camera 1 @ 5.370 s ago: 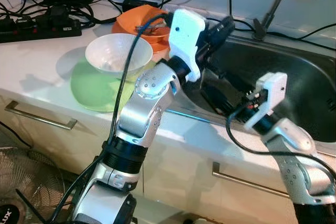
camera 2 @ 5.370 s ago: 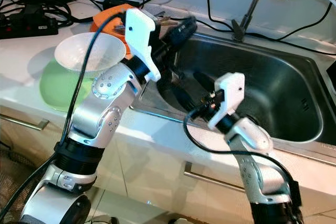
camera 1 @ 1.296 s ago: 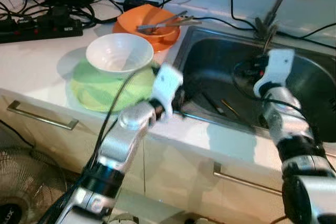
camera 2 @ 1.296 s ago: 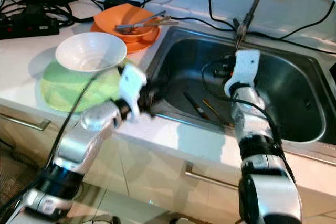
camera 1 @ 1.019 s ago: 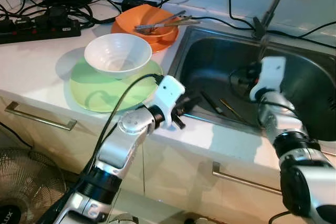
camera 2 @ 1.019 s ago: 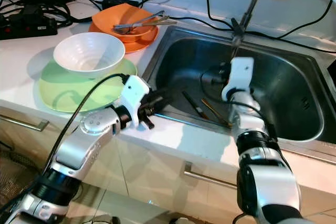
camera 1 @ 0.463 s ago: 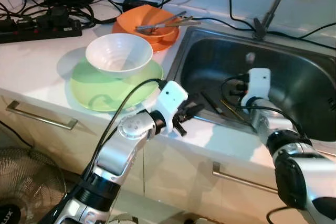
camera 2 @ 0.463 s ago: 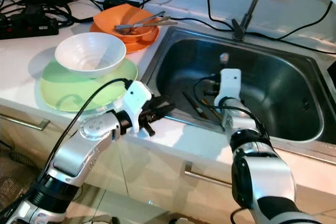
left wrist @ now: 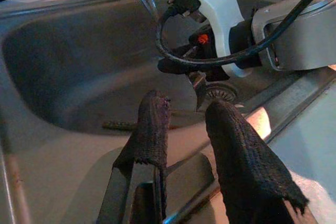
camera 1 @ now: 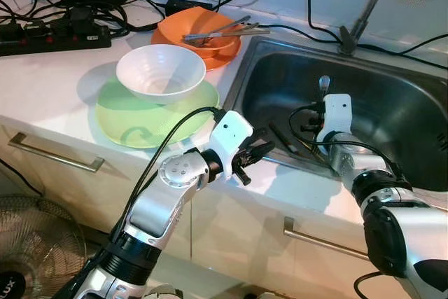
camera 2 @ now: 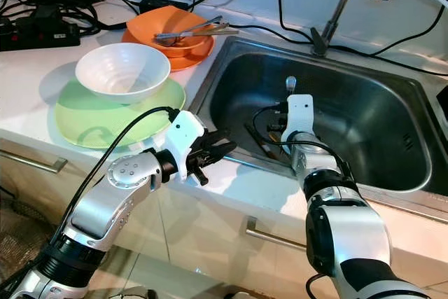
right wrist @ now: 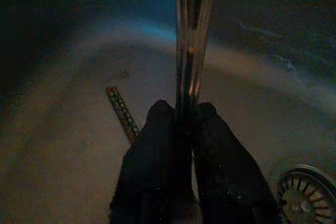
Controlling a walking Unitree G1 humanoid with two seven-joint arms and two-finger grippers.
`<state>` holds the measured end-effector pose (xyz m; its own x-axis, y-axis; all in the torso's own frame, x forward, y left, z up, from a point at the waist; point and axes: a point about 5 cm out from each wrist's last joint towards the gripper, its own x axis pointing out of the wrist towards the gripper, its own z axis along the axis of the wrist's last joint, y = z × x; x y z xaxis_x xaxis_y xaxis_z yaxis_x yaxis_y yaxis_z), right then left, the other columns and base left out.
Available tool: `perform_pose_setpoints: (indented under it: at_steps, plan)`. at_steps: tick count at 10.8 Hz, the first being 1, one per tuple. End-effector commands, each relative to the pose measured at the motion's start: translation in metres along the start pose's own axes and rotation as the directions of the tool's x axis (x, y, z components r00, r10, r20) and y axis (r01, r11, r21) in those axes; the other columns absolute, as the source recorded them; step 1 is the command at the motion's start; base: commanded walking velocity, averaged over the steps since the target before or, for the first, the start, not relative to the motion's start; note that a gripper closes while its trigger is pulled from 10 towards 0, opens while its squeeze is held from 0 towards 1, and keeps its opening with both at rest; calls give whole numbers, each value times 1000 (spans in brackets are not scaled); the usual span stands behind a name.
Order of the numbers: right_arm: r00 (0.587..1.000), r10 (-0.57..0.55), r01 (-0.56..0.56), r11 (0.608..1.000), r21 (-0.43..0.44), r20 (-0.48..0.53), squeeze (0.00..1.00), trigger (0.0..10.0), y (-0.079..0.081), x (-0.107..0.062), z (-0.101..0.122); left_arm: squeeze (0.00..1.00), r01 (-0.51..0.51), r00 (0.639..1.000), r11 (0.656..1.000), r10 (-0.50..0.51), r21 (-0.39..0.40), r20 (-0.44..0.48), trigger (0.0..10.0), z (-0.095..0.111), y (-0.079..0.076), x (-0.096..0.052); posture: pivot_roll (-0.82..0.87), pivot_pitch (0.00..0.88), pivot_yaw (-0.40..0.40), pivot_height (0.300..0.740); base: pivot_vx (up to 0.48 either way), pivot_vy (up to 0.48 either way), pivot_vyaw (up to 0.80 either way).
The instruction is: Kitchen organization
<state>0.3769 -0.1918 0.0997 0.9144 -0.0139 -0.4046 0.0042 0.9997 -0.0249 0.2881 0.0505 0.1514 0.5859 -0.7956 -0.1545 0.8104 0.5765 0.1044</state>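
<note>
On the left part of the white bench [camera 1: 49, 89] a white ceramic bowl [camera 1: 160, 71] sits on a flat light-green plate [camera 1: 133, 117]. Behind them, near the back edge and just beside the sink's left rim, an orange plastic bowl [camera 1: 198, 29] stands on an orange plate and holds metal cutlery laid across it.

The left gripper [camera 1: 253, 154] hovers over the front edge of the bench at the front left corner of the stainless steel sink [camera 1: 392, 110]; its fingers are apart with nothing between them, pointing into the basin.

Inside the sink, the right gripper [right wrist: 180, 124] has its fingers clamped together on the handle of a shiny metal spoon [camera 2: 290, 85], which stands upright with its bowl end above the white wrist housing. A dark-handled utensil [camera 1: 282, 137] and a thin brownish stick-like piece [right wrist: 122, 114] lie on the sink floor near the front left corner, with the round drain strainer [right wrist: 303, 192] just beside the right gripper.

The step in hand looks like putting cutlery into the sink, with the spoon gripped and raised off the floor. The next move probably calls for letting it go in the sink, keeping the grip firm until then, since the smooth handle could slip or swing.
</note>
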Motion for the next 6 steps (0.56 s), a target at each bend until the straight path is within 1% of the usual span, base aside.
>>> perform_pose_setpoints:
  at_steps: [1,2,3,4,5,6]
  plan:
    - [999,7,-7,1000,-4,-47,973,10000,2,0,-9,0,18,1000,1000,-18,3,-7,10000,0,-6,1,101,28,-115,740,0,0,0]
    - [999,5,-5,1000,-8,-46,741,10000,2,0,-9,0,19,1000,1000,-19,2,-7,10000,0,-7,1,101,28,-115,740,0,0,0]
    - [999,0,0,1000,-13,-45,0,10000,1,0,-9,0,19,1000,1000,-19,1,-8,10000,-1,-7,1,101,26,-114,740,0,0,0]
    - [999,-6,5,1000,-23,-40,0,10000,1,0,-7,0,20,1000,1000,-20,2,-9,10000,-1,-6,0,100,26,-112,740,0,0,0]
    - [1000,-14,14,999,-50,-13,0,10000,0,0,-3,0,19,1000,1000,-19,4,-8,10000,-1,-6,0,99,26,-111,740,0,0,0]
    - [993,-6,13,998,-62,114,0,10000,2,0,17,0,8,1000,1000,-8,8,-3,10000,0,-5,1,98,27,-110,740,0,0,0]
